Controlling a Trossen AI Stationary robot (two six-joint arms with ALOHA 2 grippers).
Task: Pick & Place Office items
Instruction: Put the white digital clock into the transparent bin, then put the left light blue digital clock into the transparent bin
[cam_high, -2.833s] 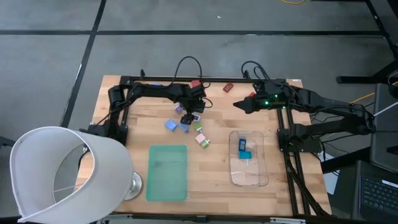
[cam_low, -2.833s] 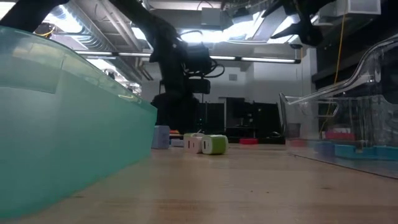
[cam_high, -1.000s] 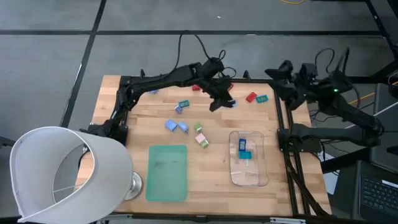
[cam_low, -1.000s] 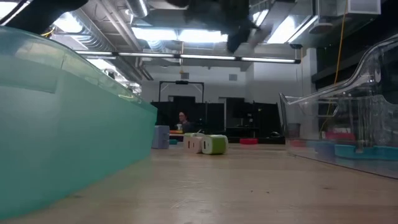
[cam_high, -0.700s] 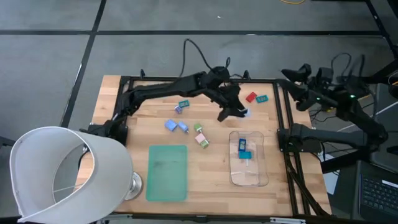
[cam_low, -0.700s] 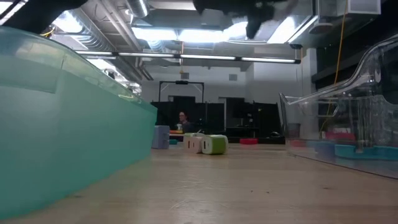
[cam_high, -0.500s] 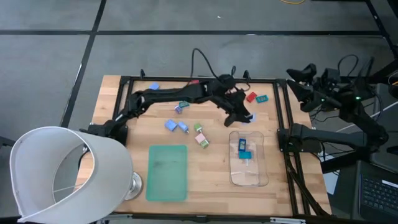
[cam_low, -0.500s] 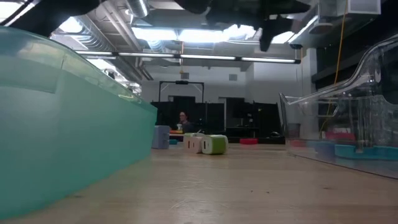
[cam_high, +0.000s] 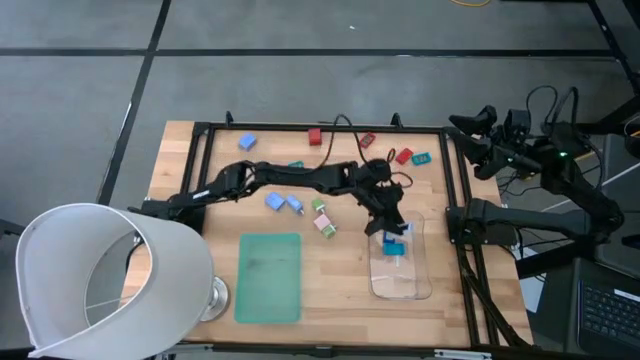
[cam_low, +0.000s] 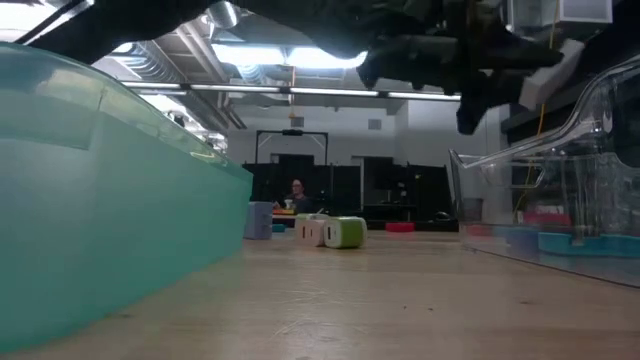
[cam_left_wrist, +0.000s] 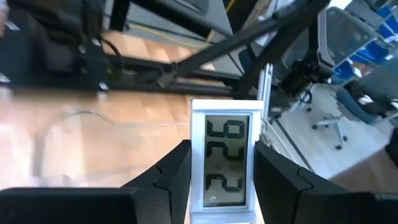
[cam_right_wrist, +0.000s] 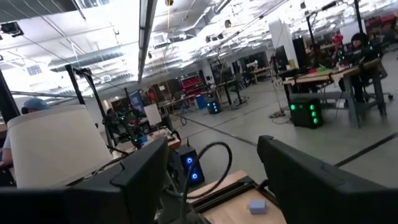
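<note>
Reaching across the wooden surface (cam_high: 340, 270), the left tool (cam_high: 388, 226) hangs over the far end of the clear plastic tray (cam_high: 415, 285), its fingers (cam_left_wrist: 171, 180) pinched on a small white piece with a digit display (cam_left_wrist: 227, 163). A blue piece (cam_high: 394, 246) lies inside the tray. Other office items are scattered on the surface: two blue blocks (cam_high: 282, 203), a light green and a pink block (cam_high: 322, 215), a teal piece (cam_high: 295, 165), a blue one (cam_high: 247, 143), two red ones (cam_high: 315, 136) at the far edge, and a red and a teal one (cam_high: 410, 157) near the right corner. A green plastic bin stands beside the tray, and a white lampshade (cam_high: 105, 280) stands at the near left corner. The right tool (cam_high: 470, 135) waits beyond the surface's right edge, fingers (cam_right_wrist: 140, 177) spread wide. Behind it stretches a large workshop with ceiling lights, benches and a seated person (cam_right_wrist: 359, 46).
</note>
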